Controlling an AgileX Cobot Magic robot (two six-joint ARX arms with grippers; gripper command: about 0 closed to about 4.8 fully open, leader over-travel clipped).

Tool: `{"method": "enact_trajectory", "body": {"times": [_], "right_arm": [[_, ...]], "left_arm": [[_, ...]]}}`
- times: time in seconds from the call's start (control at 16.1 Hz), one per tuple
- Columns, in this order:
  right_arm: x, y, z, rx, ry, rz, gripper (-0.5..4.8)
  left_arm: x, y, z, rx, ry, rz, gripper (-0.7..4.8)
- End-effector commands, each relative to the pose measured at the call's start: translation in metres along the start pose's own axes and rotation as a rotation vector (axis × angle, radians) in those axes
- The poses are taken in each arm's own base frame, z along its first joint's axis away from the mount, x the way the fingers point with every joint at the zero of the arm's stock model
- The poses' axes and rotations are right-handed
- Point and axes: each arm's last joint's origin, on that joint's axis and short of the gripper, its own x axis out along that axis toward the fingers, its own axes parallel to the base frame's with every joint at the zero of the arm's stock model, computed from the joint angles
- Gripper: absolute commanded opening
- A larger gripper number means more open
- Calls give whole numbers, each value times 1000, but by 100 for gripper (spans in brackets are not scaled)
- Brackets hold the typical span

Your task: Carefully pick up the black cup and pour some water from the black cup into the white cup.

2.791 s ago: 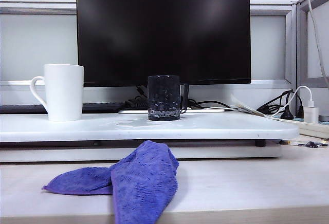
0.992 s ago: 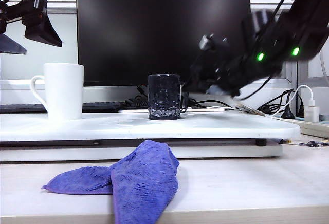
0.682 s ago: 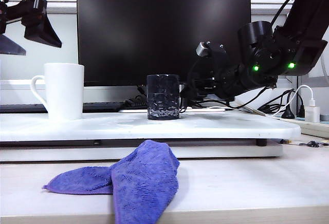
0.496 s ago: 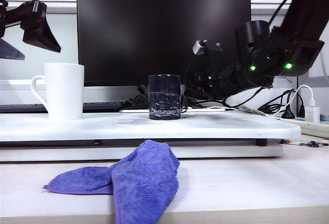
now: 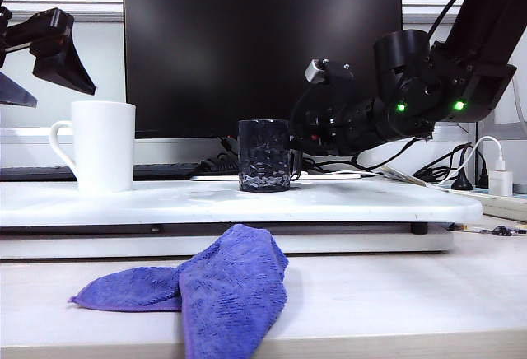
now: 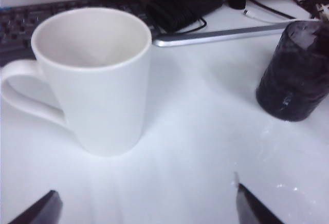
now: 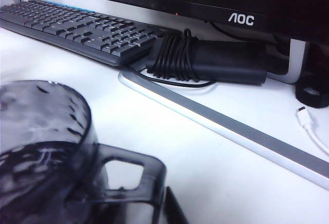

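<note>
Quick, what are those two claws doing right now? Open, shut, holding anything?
Left gripper: open, empty, hovering near the white cup.
Right gripper: closed on the black cup, at its handle.

Landmark: black cup (image 5: 264, 156), on the raised board (image 5: 362, 202).
- White cup (image 5: 102, 146): same board, well left.
- Monitor (image 5: 262, 50): behind.
- Cloth (image 5: 216, 287): in front, on desk.
- Right gripper (image 5: 298, 146): at its handle side.
- Left gripper (image 5: 33, 54): above white cup.

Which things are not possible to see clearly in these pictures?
- Water level: the black cup has a dark wall in every view.
- Right gripper grip on the handle: fingers cut off by the right wrist view's edge.
- Left gripper: only the fingers and part of the linkage show.
</note>
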Motion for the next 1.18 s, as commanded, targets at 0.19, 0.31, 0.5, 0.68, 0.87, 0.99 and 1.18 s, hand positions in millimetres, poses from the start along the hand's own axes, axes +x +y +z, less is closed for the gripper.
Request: {"method": "enact_trajectory", "body": {"times": [0.19, 0.31, 0.5, 0.68, 0.87, 0.99, 1.18], "right_arm": [[0, 0, 5, 3, -24, -6, -6], [0, 0, 6, 18, -39, -9, -6], [-2, 1, 16, 85, -79, -5, -6], [-11, 4, 37, 110, -51, -1, -6], [-25, 17, 86, 129, -144, 58, -6], [-25, 28, 116, 120, -166, 86, -6], [-15, 41, 163, 145, -149, 130, -6]], "left_arm": [[-1, 0, 0, 3, 14, 1, 463], [-1, 0, 0, 11, 7, 1, 463], [-1, 0, 8, 24, -66, 1, 463], [-3, -1, 17, 40, -157, -1, 463], [-8, -2, 24, 48, -203, -1, 463], [-10, -2, 26, 50, -217, -2, 463], [-29, -8, 51, 56, -304, -58, 462]]}}
